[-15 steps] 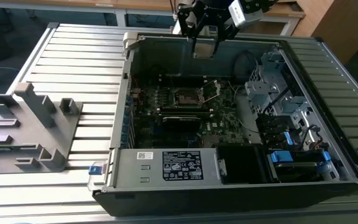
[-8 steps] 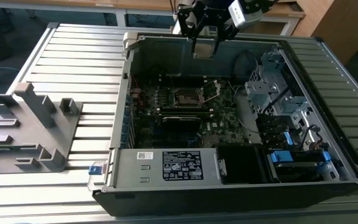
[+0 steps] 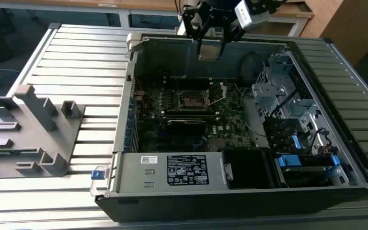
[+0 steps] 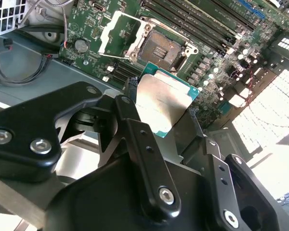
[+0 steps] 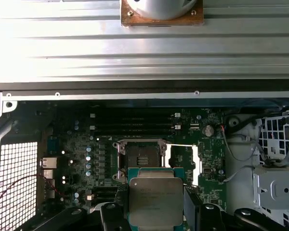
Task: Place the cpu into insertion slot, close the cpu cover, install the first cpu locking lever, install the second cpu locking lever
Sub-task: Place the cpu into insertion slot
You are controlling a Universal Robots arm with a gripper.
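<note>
- Two black fingers point(image 4: 137, 130) of the gripper point(image 4: 161, 102) closed on the chip point(image 4: 164, 96), pinching it by opposite edges.
- Silver lid of the chip facing both wrist cameras, with a thin green border around it point(image 5: 155, 202).
- Held in the air near the far wall of the open computer case point(image 3: 125, 115) in the exterior view, gripper point(image 3: 210, 53) pointing down, well apart from the socket point(image 3: 191, 99).
- Socket point(image 5: 142, 159) open on the green board point(image 5: 72, 144): dark square field exposed inside a silver rim, seen past the chip in both wrist views point(image 4: 161, 48).
- Cover point(image 4: 108, 34) swung off the socket and tilted up along one hinged edge, a thin silver frame just beside it point(image 5: 195, 163).
- Several long black memory slots point(image 5: 135, 122) in a row on the board, near the socket on the side away from the chip.
- One coin battery point(image 4: 80, 44) on the board close to the raised cover.
- Case lying on its side on a slatted metal table point(image 3: 75, 52), with a labelled power box point(image 3: 171, 170) at the near end and a drive cage point(image 3: 293, 110) with blue tabs toward the exterior view's right.
- Grey plastic fixture point(image 3: 27, 129) on the table at the exterior view's left, well apart from the case.
- Round silver part on a copper-coloured plate point(image 5: 161, 12) on the table beyond the case wall in the first wrist view.
</note>
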